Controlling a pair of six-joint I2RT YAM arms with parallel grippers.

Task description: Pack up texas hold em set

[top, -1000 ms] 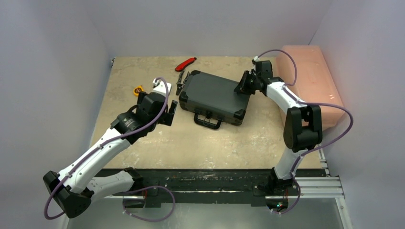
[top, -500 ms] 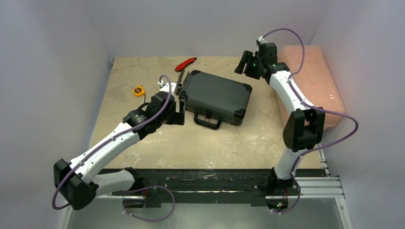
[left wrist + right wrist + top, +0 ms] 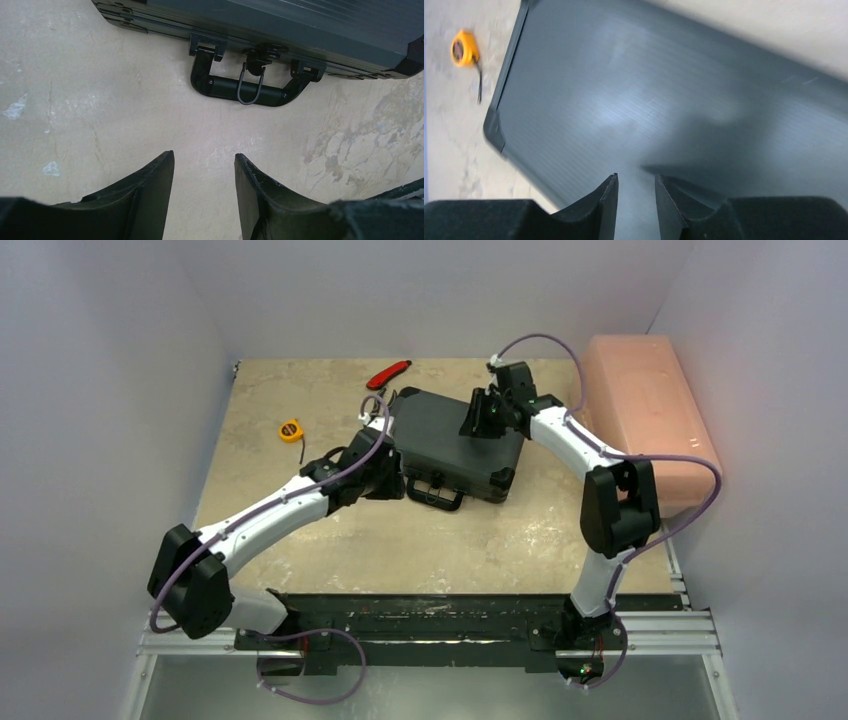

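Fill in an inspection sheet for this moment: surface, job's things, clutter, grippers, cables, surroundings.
Surface: beige mottled table, scuffed in places.
Job's things: black briefcase lies flat and closed, handle toward the arms; no loose pieces seen.
Clutter: red utility knife beyond the case; yellow tape measure to its left; pink box at the right.
Grippers: left gripper open, low over bare table before the handle; right gripper open, over the briefcase; neither holds anything.
Cables: purple cables loop along both arms.
Surroundings: plain pale walls.
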